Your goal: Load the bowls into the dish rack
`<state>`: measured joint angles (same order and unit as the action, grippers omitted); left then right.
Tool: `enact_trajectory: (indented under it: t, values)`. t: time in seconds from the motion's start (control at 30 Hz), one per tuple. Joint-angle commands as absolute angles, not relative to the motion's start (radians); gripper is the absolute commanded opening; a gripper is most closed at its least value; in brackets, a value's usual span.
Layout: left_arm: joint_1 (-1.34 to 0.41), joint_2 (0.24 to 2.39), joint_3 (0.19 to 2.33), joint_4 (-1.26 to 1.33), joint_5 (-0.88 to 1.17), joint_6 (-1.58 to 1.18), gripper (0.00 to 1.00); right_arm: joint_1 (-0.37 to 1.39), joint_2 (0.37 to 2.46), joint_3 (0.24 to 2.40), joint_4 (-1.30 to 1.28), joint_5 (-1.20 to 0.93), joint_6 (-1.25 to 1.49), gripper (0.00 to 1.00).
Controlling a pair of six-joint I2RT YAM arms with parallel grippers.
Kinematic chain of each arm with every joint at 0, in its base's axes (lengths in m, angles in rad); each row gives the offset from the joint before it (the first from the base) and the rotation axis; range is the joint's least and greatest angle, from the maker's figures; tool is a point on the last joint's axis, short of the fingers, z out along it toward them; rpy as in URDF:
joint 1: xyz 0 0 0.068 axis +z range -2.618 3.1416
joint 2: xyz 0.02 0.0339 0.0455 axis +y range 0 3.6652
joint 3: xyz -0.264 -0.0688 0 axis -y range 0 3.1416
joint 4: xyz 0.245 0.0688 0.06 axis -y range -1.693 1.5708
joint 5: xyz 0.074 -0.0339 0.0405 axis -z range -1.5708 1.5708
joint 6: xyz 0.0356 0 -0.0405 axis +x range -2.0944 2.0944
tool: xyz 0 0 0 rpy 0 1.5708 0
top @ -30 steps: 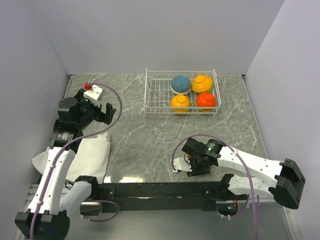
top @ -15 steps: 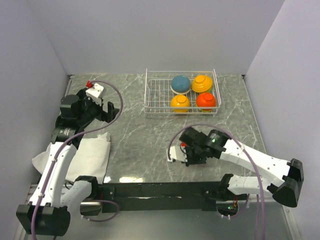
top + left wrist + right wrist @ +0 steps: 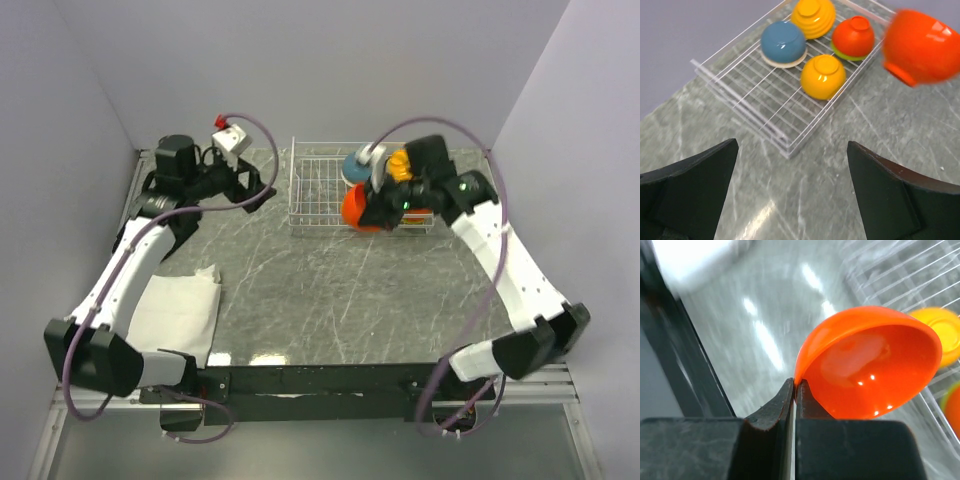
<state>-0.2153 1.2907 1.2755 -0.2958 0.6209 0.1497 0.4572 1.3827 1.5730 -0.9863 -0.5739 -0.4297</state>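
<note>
- Moved most: right arm, up from 5 o'clock near the bases to the dish rack [image 3: 298, 205] at 12 to 1 o'clock, now carrying an orange bowl [image 3: 356, 206] in the air by the rack's near side.
- Shifted too: left arm, from 9 o'clock out to 11 o'clock, with the left tool [image 3: 791, 150] spread wide, empty, and aimed at the rack.
- Means one more bowl nearly loaded; judged close to release, with bare wire free in the rack's left half.
- Already in the rack, upside down: teal-blue bowl [image 3: 783, 42], ribbed yellow bowl [image 3: 813, 17], plain yellow bowl [image 3: 823, 76], red-orange bowl [image 3: 853, 35] with a lime green edge beneath.
- Carried bowl: glossy, smooth, tipped sideways, small foot ring showing.
- Right tool [image 3: 794, 385] clenched on its thin rim.
</note>
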Motion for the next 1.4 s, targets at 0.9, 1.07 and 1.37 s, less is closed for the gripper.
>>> enact_trajectory:
  t: [0.9, 1.07, 1.37]
  values:
    - [-0.364, 1.982, 1.824, -0.282, 0.483, 0.248, 0.93, 0.106, 2.077, 1.543, 0.558, -1.430, 1.101, 0.00]
    - [-0.376, 2.032, 1.850, -0.275, 0.460, 0.261, 0.92, 0.107, 2.111, 1.517, 0.629, -1.439, 1.137, 0.00]
    - [-0.413, 2.075, 1.868, -0.294, 0.434, 0.302, 0.92, 0.112, 2.177, 1.535, 0.681, -1.434, 1.167, 0.00]
